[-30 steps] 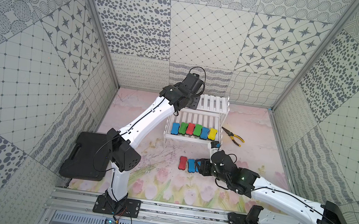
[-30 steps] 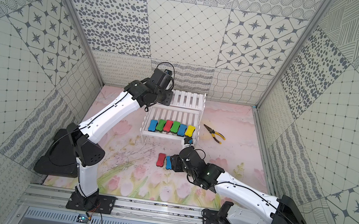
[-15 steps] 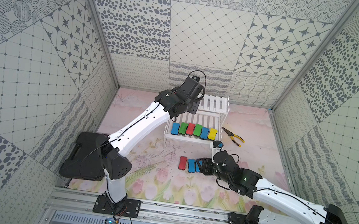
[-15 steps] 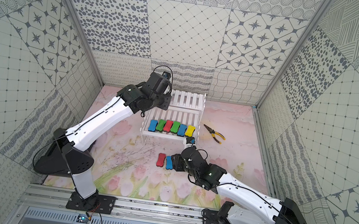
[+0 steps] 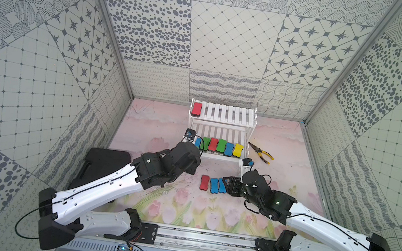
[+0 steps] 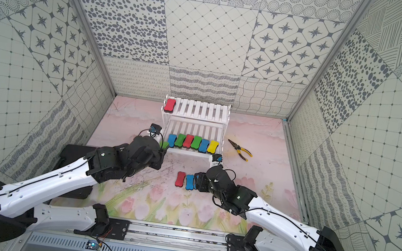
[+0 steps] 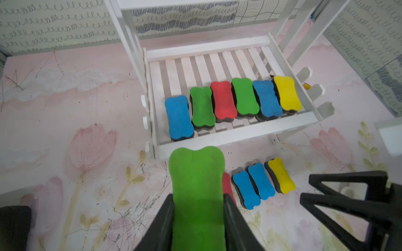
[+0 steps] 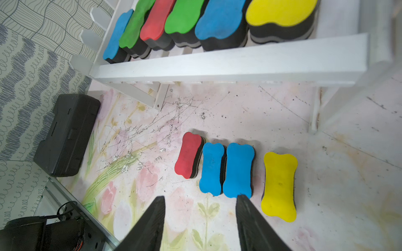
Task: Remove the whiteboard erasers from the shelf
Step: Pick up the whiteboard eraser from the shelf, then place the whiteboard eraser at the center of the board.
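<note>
Case first, far left: the black case (image 5: 106,163) lies against the wall, well apart from the action. Next along, my left gripper (image 7: 199,195) is clenched on a green eraser (image 7: 195,169), fingers pressed to its two long sides, green top facing up, and it hangs over the floral mat (image 5: 182,209) just in front of the shelf's left front corner, clear of the slats. On to the shelf (image 5: 225,113) itself: one red eraser (image 5: 197,109) sits at the left end of the upper tier, and on the lower tier a row of six erasers (image 7: 223,100) stands packed side by side behind the front bar, reading blue, green, red, green, blue, yellow. Down on the mat in front, four erasers (image 8: 212,168) lie in a line: red, two blues touching each other, then the yellow one (image 8: 279,185) a little apart. My right gripper (image 8: 200,197) hovers low beside them, fingers spread and holding nothing; one fingertip shows at the end of a blue block, and whether it touches I cannot tell. Far right, yellow-handled pliers (image 5: 261,153) lie on the mat beside the shelf.
</note>
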